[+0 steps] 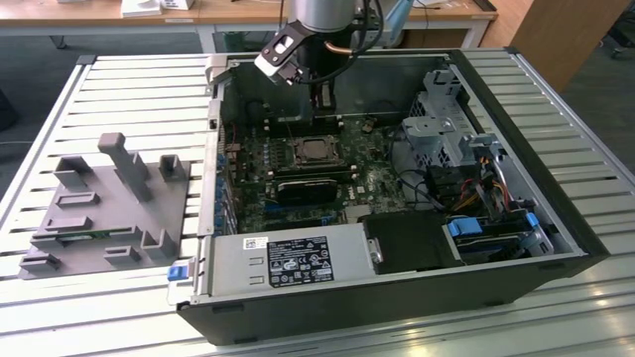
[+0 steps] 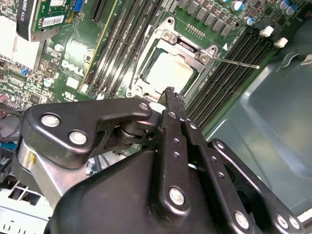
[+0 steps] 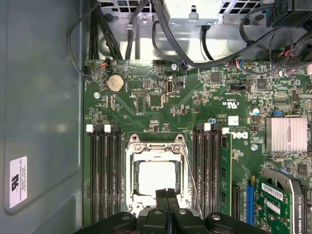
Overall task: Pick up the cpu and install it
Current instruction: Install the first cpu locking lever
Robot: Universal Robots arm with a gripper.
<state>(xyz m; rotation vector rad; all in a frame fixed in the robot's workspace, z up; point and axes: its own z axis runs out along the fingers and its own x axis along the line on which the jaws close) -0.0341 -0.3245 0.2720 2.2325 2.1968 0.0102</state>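
Observation:
The cpu point(image 3: 156, 178) is a pale silver square lying flat in the metal-framed socket point(image 3: 130, 170) of the green motherboard, inside the open computer case. It also shows as the cpu point(image 2: 168, 73) and as a small square cpu point(image 1: 315, 151). My gripper point(image 3: 166, 194) hangs just above the socket's edge, its two black fingers pressed together with nothing between them. In the second wrist view the gripper point(image 2: 170, 95) ends right beside the cpu. In the exterior view the gripper point(image 1: 323, 100) reaches down into the far part of the case.
Black memory slots point(image 3: 105, 175) flank the socket, and a thin lever rod point(image 2: 239, 62) sticks out beside it. A black block point(image 1: 312, 186), grey power supply box point(image 1: 288, 260), drive cage point(image 1: 442, 119) and cables point(image 1: 476, 186) crowd the case. A grey fixture point(image 1: 109, 201) stands at the exterior view's left.

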